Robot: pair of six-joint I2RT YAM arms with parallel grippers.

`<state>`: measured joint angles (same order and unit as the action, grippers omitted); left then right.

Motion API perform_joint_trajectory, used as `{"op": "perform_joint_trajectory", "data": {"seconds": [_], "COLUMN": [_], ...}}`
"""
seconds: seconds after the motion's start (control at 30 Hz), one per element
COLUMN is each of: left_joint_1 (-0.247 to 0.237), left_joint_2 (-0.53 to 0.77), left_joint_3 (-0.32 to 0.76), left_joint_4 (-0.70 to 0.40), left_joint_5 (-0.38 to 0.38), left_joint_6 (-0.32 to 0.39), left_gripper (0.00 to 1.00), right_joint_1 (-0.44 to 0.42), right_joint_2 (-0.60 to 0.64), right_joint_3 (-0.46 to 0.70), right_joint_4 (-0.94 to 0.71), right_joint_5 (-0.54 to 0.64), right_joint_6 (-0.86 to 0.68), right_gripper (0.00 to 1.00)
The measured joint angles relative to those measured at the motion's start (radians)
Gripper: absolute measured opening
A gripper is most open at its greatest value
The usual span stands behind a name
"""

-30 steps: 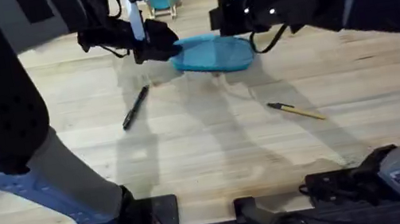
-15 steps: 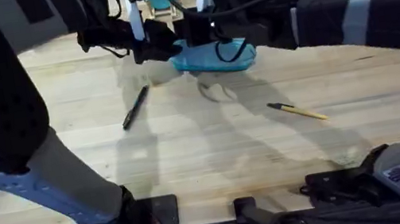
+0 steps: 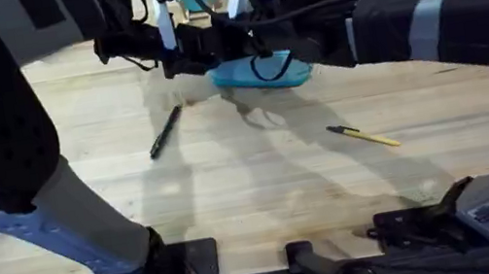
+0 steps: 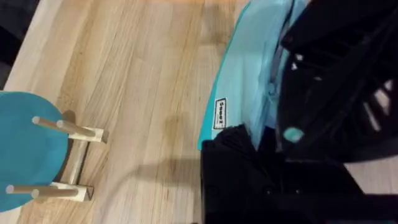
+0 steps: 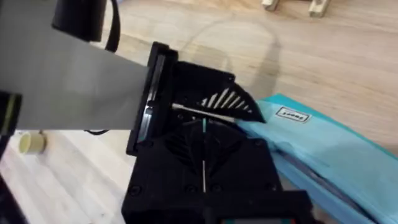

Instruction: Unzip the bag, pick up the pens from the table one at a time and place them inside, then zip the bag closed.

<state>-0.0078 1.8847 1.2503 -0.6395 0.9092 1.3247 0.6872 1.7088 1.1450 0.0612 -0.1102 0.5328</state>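
Upper centre of the overhead frame: the left claw [image 3: 190, 55] clamps the left end of the teal pencil pouch [image 3: 263, 70], apparently anchoring it while the right claw [image 3: 255, 49], grip state unclear, meets its zipper. The black pen [image 3: 164, 132] and yellow pen [image 3: 363, 136] wait on the wooden surface [image 3: 262, 183] below.

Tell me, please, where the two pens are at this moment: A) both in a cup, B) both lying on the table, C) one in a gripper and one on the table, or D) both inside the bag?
B: the black pen and the yellow pen both lie bare on the table, apart from the bag.
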Motion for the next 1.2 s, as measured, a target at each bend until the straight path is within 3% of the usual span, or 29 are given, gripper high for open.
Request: {"op": "perform_joint_trajectory", "data": {"seconds": [0.67,0.7,0.9,0.93,1.2], "left_joint_1": [0.002,0.002,0.003,0.003,0.003], "left_joint_2": [0.0,0.0,0.0,0.0,0.0], "left_joint_3": [0.0,0.0,0.0,0.0,0.0], "left_joint_4": [-0.005,-0.005,-0.002,-0.001,0.0], "left_joint_5": [0.003,0.003,0.01,0.008,0.007], "left_joint_6": [0.001,0.001,0.004,0.004,0.004], "left_gripper": [0.042,0.042,0.042,0.042,0.042], "right_joint_1": [-0.024,-0.028,-0.052,-0.044,-0.022], "right_joint_2": [-0.001,-0.003,-0.057,-0.073,-0.198], "right_joint_3": [0.0,0.0,0.0,0.0,0.0], "right_joint_4": [0.011,0.0,-0.159,-0.189,-0.303], "right_joint_5": [-0.195,-0.207,-0.228,-0.23,-0.2], "right_joint_6": [0.021,0.021,-0.056,-0.083,-0.239], "right_gripper": [0.031,0.059,0.914,0.975,0.997]}}
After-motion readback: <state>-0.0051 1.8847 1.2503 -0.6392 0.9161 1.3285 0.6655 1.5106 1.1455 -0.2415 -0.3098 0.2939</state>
